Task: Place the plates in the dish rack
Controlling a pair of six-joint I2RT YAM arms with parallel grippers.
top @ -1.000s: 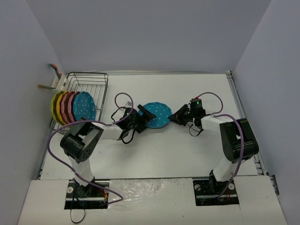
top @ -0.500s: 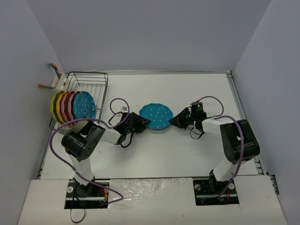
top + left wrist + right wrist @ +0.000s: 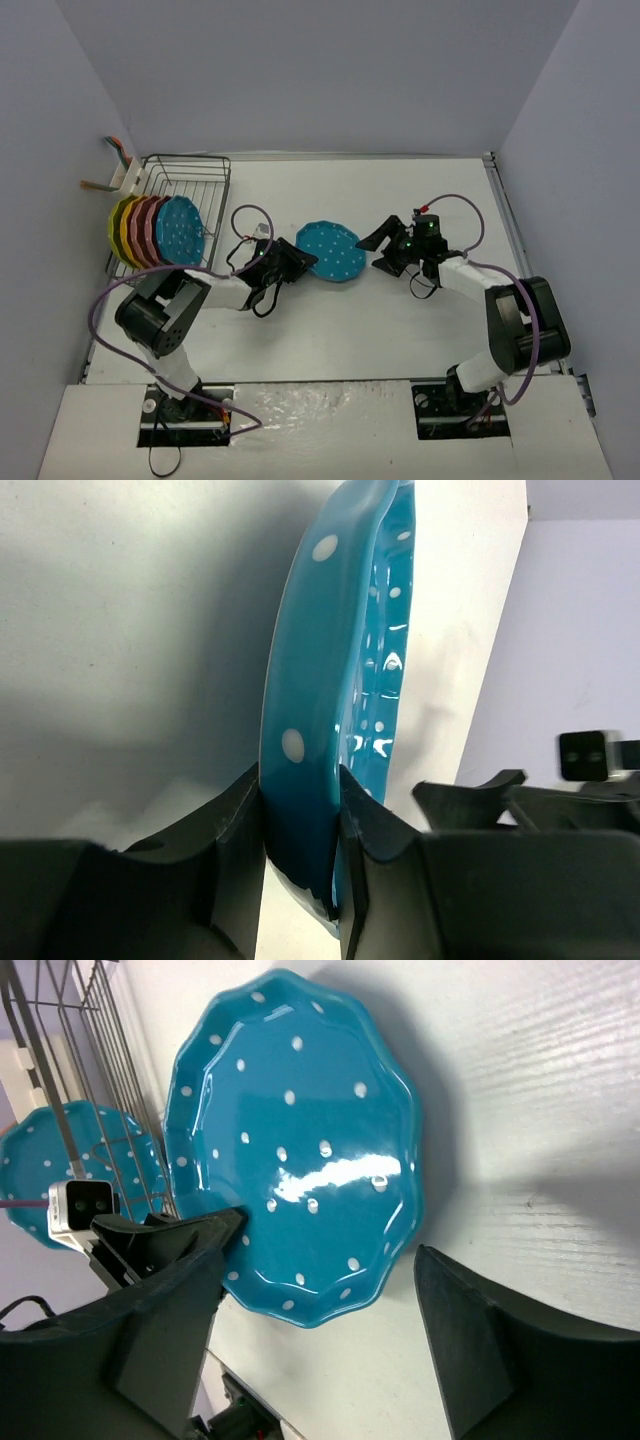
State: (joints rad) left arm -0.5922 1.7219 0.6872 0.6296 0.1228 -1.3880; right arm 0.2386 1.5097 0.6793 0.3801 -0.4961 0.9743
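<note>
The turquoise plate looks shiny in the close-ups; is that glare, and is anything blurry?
Right wrist view: yes, a white glare streak crosses the turquoise plate, which throws a dark shadow on the table. Left wrist view: small highlights on the plate's inner face; the left fingers gripping it are dark and slightly soft. Top external view: even light, faint shadows.

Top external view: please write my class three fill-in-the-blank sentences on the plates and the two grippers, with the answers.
1. The left gripper has its jaws shut on the rim of a plate coloured ____.
2. The right gripper has its jaws ____, holding nothing.
3. The other plates stand on edge in the ____.
Answers: turquoise; open; dish rack.
</note>
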